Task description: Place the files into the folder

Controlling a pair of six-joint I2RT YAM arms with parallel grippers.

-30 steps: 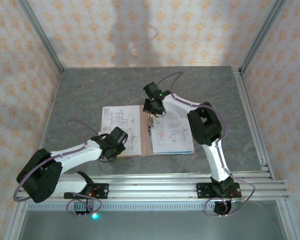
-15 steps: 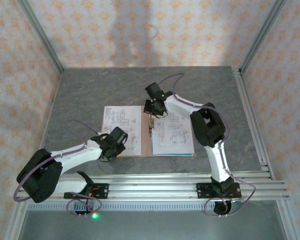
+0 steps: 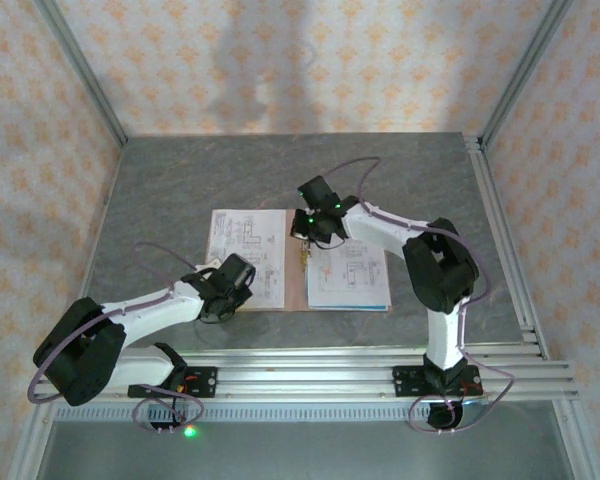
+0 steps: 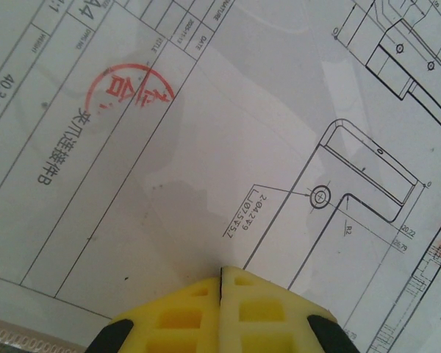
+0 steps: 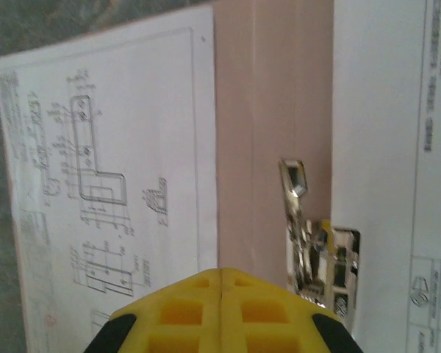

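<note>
I have the folder (image 3: 294, 288) lying open and flat on the grey table (image 3: 170, 190), with its bare pinkish-brown middle strip showing between the files. 1 white sheet (image 3: 245, 248) of line drawings covers the folder's left half. Another white sheet (image 3: 350, 272) covers its right half, and a thin teal-blue edge shows along the near side of that sheet.

The metal clip (image 5: 314, 254) sits on the folder's middle strip, right at the inner edge of the right-half sheet.

The left gripper (image 4: 221, 278) is over the near part of the folder's left half, above the drawing and near the sheet's red stamp (image 4: 131, 90). Its 2 yellow tips are pressed together with nothing between them.

The right gripper (image 5: 222, 278) hangs over the folder's middle strip, just beside the clip. Its tips are also closed tight and hold nothing.
</note>
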